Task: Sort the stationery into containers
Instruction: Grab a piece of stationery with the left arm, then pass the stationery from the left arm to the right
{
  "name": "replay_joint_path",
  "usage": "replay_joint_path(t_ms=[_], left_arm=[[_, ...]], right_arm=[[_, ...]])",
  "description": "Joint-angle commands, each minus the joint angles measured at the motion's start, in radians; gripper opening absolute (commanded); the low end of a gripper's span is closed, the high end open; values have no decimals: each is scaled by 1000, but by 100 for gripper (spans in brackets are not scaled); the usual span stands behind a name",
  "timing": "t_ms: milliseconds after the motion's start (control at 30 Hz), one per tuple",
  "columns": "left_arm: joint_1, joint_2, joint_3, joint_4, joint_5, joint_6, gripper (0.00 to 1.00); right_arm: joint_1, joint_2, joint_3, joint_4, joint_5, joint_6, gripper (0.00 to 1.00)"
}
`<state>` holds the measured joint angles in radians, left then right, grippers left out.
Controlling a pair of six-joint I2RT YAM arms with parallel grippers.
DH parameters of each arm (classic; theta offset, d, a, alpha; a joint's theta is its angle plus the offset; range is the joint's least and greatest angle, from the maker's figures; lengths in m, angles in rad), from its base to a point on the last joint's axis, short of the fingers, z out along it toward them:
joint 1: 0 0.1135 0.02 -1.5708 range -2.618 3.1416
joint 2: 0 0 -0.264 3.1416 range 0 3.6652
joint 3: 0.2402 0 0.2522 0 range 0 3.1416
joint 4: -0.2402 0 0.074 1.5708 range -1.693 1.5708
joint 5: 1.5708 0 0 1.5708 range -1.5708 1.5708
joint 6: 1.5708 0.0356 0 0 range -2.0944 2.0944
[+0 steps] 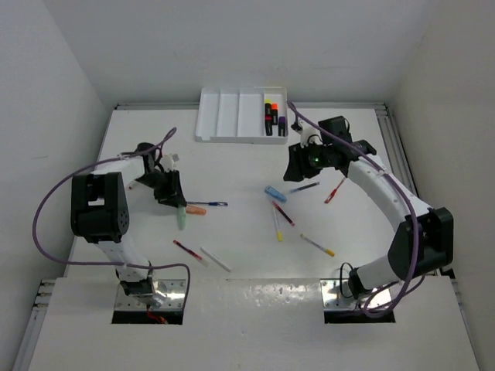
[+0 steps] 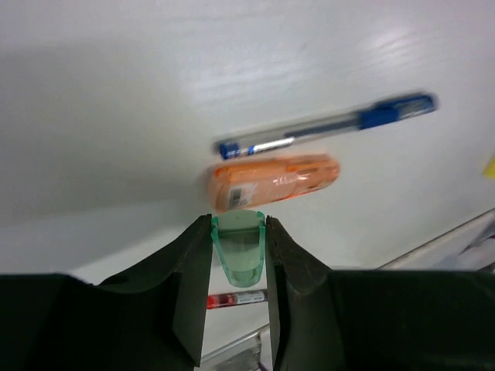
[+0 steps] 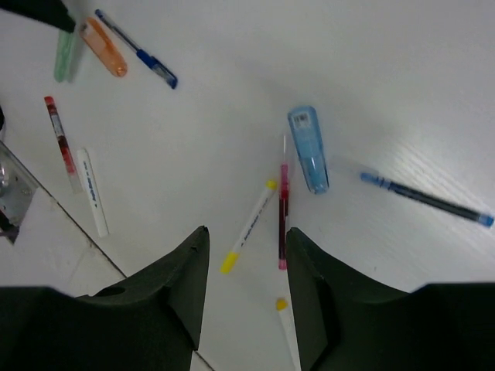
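Note:
My left gripper (image 2: 239,224) is shut on a green highlighter (image 2: 240,251), whose sides touch both fingers; it lies low over the table at the left (image 1: 182,217). Just beyond it lie an orange highlighter (image 2: 274,179) and a blue pen (image 2: 325,130). My right gripper (image 3: 246,236) hangs open and empty high over a blue highlighter (image 3: 309,148), a red pen (image 3: 283,209) and a yellow-tipped white pen (image 3: 249,226). The white four-compartment tray (image 1: 232,116) stands at the back, with several highlighters (image 1: 272,116) in its rightmost compartment.
A red pen (image 1: 187,250) and a white pen (image 1: 215,259) lie near the left arm's base. Another blue pen (image 1: 304,187), a red pen (image 1: 334,190) and a yellow-tipped pen (image 1: 318,246) lie on the right. Purple cables loop beside both arms.

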<state>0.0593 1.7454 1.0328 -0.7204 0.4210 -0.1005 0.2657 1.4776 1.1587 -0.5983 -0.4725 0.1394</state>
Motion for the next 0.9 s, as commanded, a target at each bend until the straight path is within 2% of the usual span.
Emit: replay_joint_path(t_ms=[0,100,200,233,333,433,600,700,867], left_arm=[[60,-69,104,30,162,-31,5],[96,-154,139,105,312,-111,0],[97,-285,135,241,352,-272,0],[93,-309,130,313,352,-313,0],[57,-362,156,383,328,-463,0],[14,-392,165,438,328,-542,0],[-27,-434,159,567,351,-729,0],[-39,-454,150,622,351,-798,0],[-39,-461,142,659,372,-869,0]], right_arm=[[66,-46,67,69,31,-132,44],[145,-76,87,158,60,-132,44],[203,-96,88,273,145,-23,47],[217,-97,96,296,158,36,48],[297,-50,162,339,201,129,52],[336,7,249,347,221,187,54],[377,119,341,400,140,325,57],[415,147,368,422,120,316,59],[478,170,400,407,176,263,57]])
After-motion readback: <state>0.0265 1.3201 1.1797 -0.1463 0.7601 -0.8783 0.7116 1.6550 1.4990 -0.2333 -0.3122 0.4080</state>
